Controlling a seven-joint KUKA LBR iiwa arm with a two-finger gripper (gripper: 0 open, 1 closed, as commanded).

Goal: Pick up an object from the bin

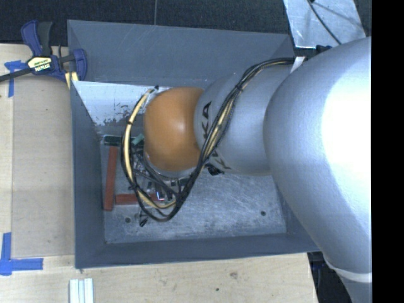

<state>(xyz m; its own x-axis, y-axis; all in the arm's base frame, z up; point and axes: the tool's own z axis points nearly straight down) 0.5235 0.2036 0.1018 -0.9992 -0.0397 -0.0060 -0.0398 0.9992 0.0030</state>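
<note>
My gripper [155, 189] is low in the left part of the bin, its body showing under the orange cover among looped cables. Just left of it lies a red-brown L-shaped piece [110, 177]. The long leg of this piece runs along the bin's left wall, and its short leg [127, 199] reaches under the gripper. A small dark object [112, 141] lies at the upper end of the piece. Whether the gripper touches either thing is hidden by the cover and cables.
The arm and its orange cover hang over the middle and right of the bin. Bare grey floor shows along the front, right of the gripper. The bin's left wall stands close to the red-brown piece.
</note>
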